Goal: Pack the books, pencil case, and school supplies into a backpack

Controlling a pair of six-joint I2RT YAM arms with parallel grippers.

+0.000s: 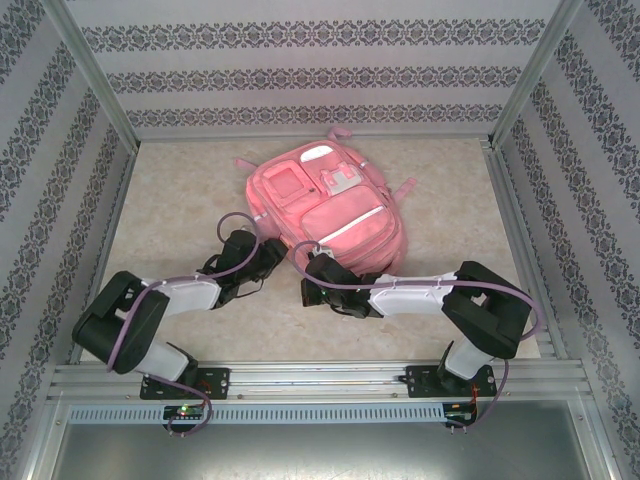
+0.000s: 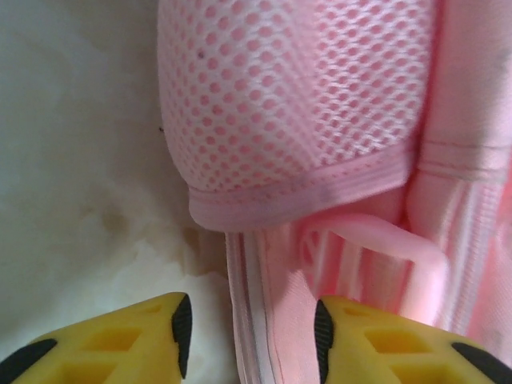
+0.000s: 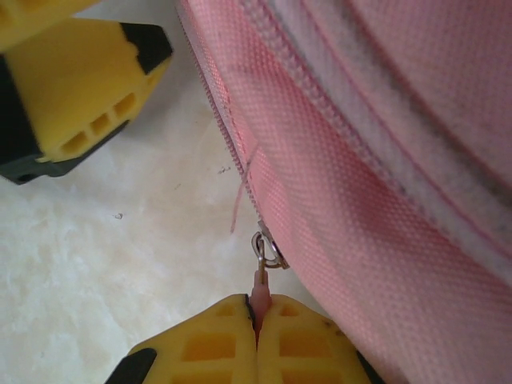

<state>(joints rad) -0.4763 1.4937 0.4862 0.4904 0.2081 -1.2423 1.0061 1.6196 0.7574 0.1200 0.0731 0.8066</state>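
Top external: the backpack point(image 1: 325, 205) lies flat mid-table point(image 1: 180, 200), front pockets and pale stripe facing up. Both arms reach to its near edge. The left gripper point(image 1: 270, 258) is at the near-left corner and the right gripper point(image 1: 312, 274) just beside it. In this view both sets of fingertips sit under the dark wrist housings, so the jaw gaps cannot be read. Main compartment contents are not visible.

Left wrist: the fingers point(image 2: 120, 344) are spread and cut off by the lower frame edge. They straddle a pink seam or zipper tape point(image 2: 256, 320). A strip of bare table shows between the left pad and the fabric, so nothing is clamped. Contact at the right pad cannot be told. The mesh pocket point(image 2: 296, 104) is above; a pale pink loop point(image 2: 384, 240) is blurred.

Right wrist: the jaws are pinched tight on the pink zipper pull point(image 3: 260, 286). Most of the pull is buried between the pads. The metal slider ring point(image 3: 269, 252) is visible at the zipper line. A loose thread point(image 3: 242, 192) hangs nearby. One left-gripper finger point(image 3: 80, 88) is partly out of frame.
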